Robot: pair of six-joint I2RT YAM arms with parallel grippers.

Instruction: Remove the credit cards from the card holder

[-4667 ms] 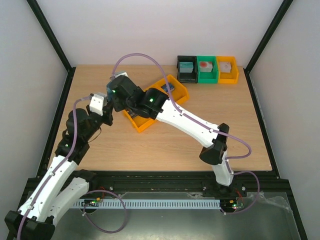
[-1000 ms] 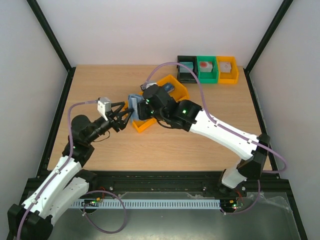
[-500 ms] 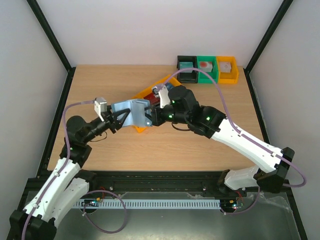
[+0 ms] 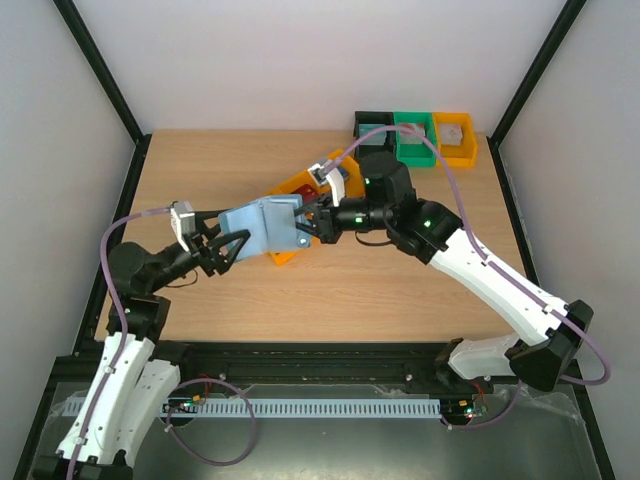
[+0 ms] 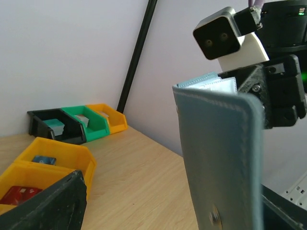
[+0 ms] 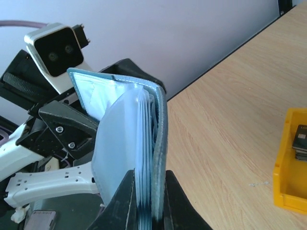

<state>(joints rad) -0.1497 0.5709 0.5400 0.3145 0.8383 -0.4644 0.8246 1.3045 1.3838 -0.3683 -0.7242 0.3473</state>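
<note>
Blue card holder [image 4: 268, 228] clenched in right hand [image 4: 308, 226], left hand [image 4: 232, 228] spread open around its other end

Your light wooden table [image 4: 400, 290] carries a yellow plastic two-compartment bin [image 5: 62, 147] near its middle. Along the far edge, small black [image 4: 360, 125], green [image 4: 412, 152] and orange [image 4: 455, 158] bins sit side by side.
</note>
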